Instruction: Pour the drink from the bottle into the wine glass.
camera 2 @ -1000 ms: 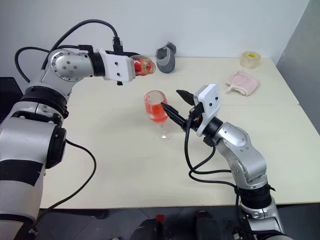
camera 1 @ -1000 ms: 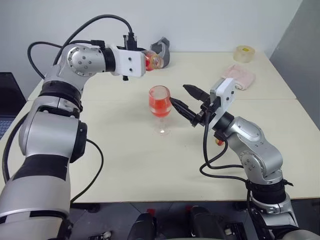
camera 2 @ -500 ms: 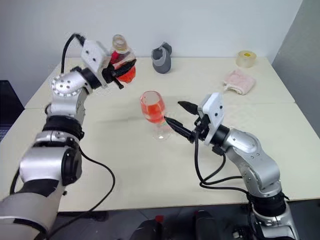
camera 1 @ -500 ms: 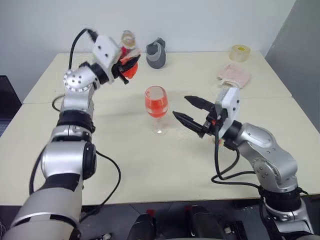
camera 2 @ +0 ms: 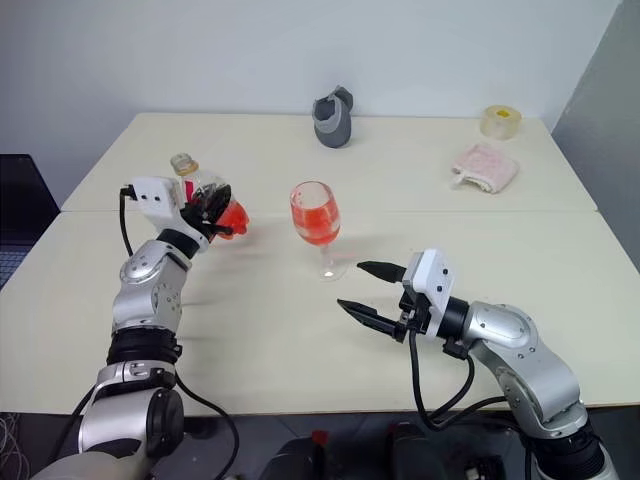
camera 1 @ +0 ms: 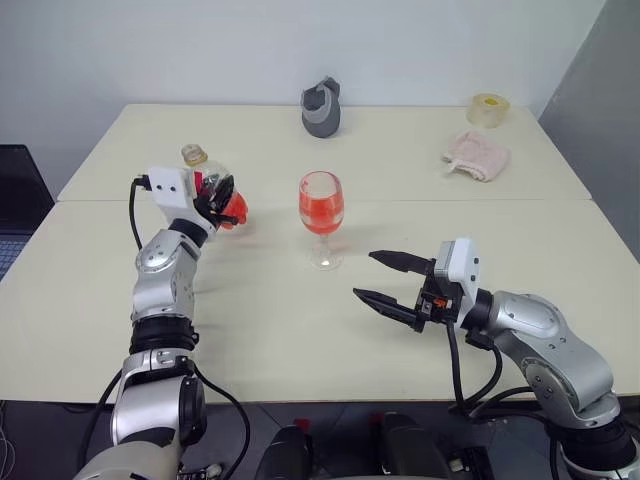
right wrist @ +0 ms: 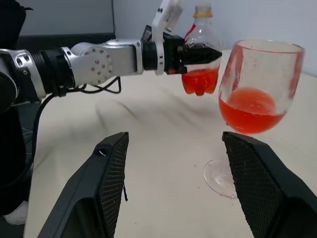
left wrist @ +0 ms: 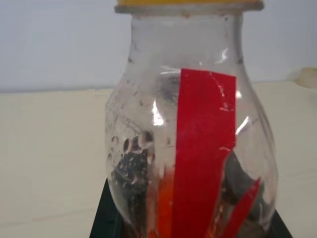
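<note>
The wine glass (camera 1: 321, 212) is seen upright on the table (camera 1: 300, 330), its bowl partly filled with the red-orange drink (camera 1: 321, 213). The bottle (camera 1: 213, 196) is held to the robot's left of the wine glass, well apart from it, with its long axis upright and its open neck uppermost; a small remainder of drink is visible at its base. The bottle is clamped by the left gripper (camera 1: 213, 198), whose black fingers are closed tight around its lower body, well above the table surface. The pour is judged to be finished, and the coming move is judged to be a setting-down of the bottle straight below the left gripper, clear of the wine glass.

The right gripper (camera 1: 387, 280) is found to the robot's right of the wine glass and nearer the robot, apart from the foot, its fingers spread wide with nothing between them. Behind the wine glass, a grey cup-like object (camera 1: 322, 105), a pink cloth (camera 1: 478, 155) and a tape roll (camera 1: 487, 108) are left at the table's far side.
</note>
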Available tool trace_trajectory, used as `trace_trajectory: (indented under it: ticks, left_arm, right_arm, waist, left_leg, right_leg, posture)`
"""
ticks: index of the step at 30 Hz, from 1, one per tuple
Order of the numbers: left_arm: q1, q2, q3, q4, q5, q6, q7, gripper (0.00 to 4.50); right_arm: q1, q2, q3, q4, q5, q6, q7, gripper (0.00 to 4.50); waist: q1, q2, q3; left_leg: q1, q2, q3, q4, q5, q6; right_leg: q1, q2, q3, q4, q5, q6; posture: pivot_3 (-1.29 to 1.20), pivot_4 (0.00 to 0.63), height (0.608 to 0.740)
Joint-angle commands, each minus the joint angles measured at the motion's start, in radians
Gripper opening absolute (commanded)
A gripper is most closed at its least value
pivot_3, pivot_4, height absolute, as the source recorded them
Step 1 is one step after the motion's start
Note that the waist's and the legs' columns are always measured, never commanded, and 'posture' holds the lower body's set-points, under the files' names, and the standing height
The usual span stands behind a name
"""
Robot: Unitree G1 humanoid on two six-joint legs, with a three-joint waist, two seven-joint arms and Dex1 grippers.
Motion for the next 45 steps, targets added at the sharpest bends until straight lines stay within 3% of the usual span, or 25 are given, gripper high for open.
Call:
trace_trajectory:
  ticks: [1, 16, 26, 27, 39, 45]
  left_arm:
    - [-0.001, -0.006, 0.034, 0.005, -0.029, -0.041, 0.012, 1.03]
    - [-0.013, -0.017, -0.02, 0.228, 0.051, -0.226, 0.0, 1.03]
    - [-0.008, -0.014, -0.023, 0.221, 0.041, -0.23, -0.006, 4.29]
    - [0.002, -0.015, -0.021, 0.205, 0.037, -0.219, -0.003, 4.48]
    - [0.263, -0.054, -0.02, -0.272, -0.016, 0.031, 0.084, 4.48]
    - [0.487, -0.072, -0.035, -0.69, -0.096, 0.293, 0.138, 4.48]
  right_arm:
    - [0.0, 0.0, 0.001, -0.015, -0.011, -0.033, 0.005, 3.23]
    - [-0.041, 0.037, -0.011, -0.041, 0.018, 0.029, -0.061, 3.23]
    - [-0.051, 0.039, -0.012, -0.039, 0.02, 0.034, -0.071, 3.23]
    - [-0.05, 0.039, -0.011, -0.039, 0.02, 0.033, -0.071, 3.23]
    - [-0.005, 0.033, -0.018, -0.076, 0.028, 0.038, -0.081, 3.23]
    - [0.137, 0.04, -0.098, -0.125, 0.013, 0.037, -0.161, 3.23]
  waist:
    - [0.002, 0.0, 0.0]
    - [0.007, -0.001, -0.001]
    - [0.007, -0.001, -0.001]
    - [0.006, -0.001, -0.001]
    - [0.007, -0.001, -0.001]
    - [0.013, -0.001, -0.002]
  left_leg:
    - [0.0, 0.0, 0.0, 0.0, 0.0, 0.0]
    - [0.001, 0.0, 0.001, 0.0, 0.0, 0.0]
    - [0.002, 0.0, 0.001, -0.001, -0.001, 0.001]
    - [0.002, 0.0, 0.001, -0.001, -0.001, 0.001]
    - [0.002, 0.0, 0.0, -0.002, -0.001, 0.001]
    - [0.002, 0.003, 0.0, -0.003, -0.001, 0.002]
  right_leg:
    - [0.0, 0.0, 0.0, 0.0, 0.0, 0.0]
    - [0.002, 0.0, 0.0, -0.001, 0.0, 0.0]
    - [0.002, 0.0, 0.0, -0.001, 0.0, 0.0]
    - [0.002, 0.0, 0.0, -0.001, 0.0, 0.0]
    - [0.002, -0.001, 0.0, -0.002, 0.0, 0.0]
    - [0.004, -0.002, 0.0, -0.006, 0.0, 0.0]
  posture:
    - [0.0, 0.15, 0.74]
    - [0.0, 0.15, 0.74]
    - [0.0, 0.15, 0.74]
    - [0.0, 0.15, 0.74]
    - [0.0, 0.15, 0.74]
    - [0.0, 0.15, 0.74]
